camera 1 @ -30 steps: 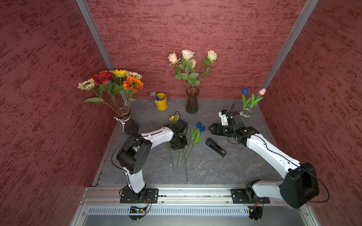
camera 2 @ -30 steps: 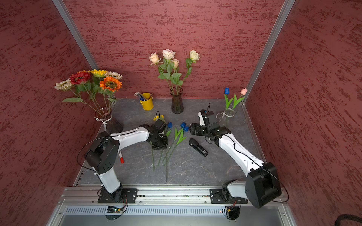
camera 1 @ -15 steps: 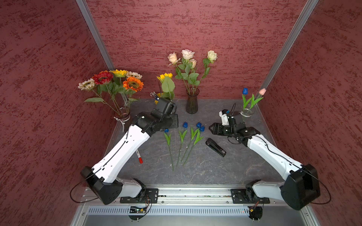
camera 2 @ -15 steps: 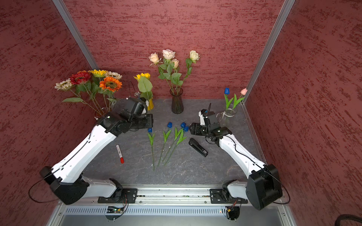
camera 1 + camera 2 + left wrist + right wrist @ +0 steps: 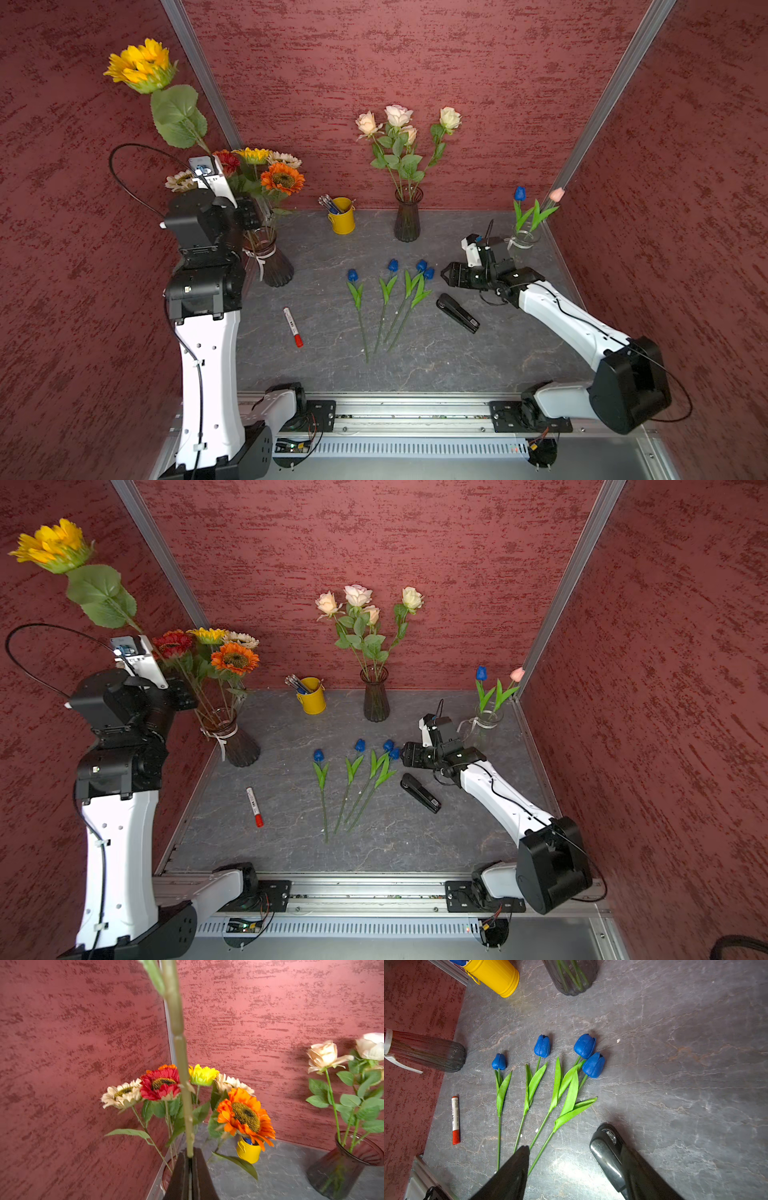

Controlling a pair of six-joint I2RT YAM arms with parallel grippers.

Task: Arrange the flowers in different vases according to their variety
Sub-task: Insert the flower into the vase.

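The left claw [image 5: 190, 1157] is clenched on the green stem of a yellow sunflower [image 5: 139, 64]. The bloom is raised high against the red side wall, well above everything else. The stem tilts up from the claw and, in the left wrist view, crosses in front of the red and yellow heads of the sunflower bunch [image 5: 282, 180]. That bunch fills a dark ribbed glass vase with a white ribbon [image 5: 272, 266] at the counter's [image 5: 457, 365] back-left corner. Its blooms and leaves crowd the space over the vase mouth, right beside the claw.

The right claw [image 5: 445, 275] is released, with its jaws spread and nothing between them. It sits low over the grey marbled counter, just beside the heads of four blue tulips [image 5: 388, 286] lying fanned out there. A black stapler [image 5: 457, 312] lies close to the rightmost tulip stem, near that claw. A red-capped white marker [image 5: 293, 326] lies apart on the tulips' other side.

At the back stand a small yellow metal bucket of pens [image 5: 343, 216] and a dark ribbed vase [image 5: 407, 220] of cream and pink roses [image 5: 398, 115]. In the back-right corner a small clear glass vase [image 5: 524, 240] holds one blue and one pink tulip.
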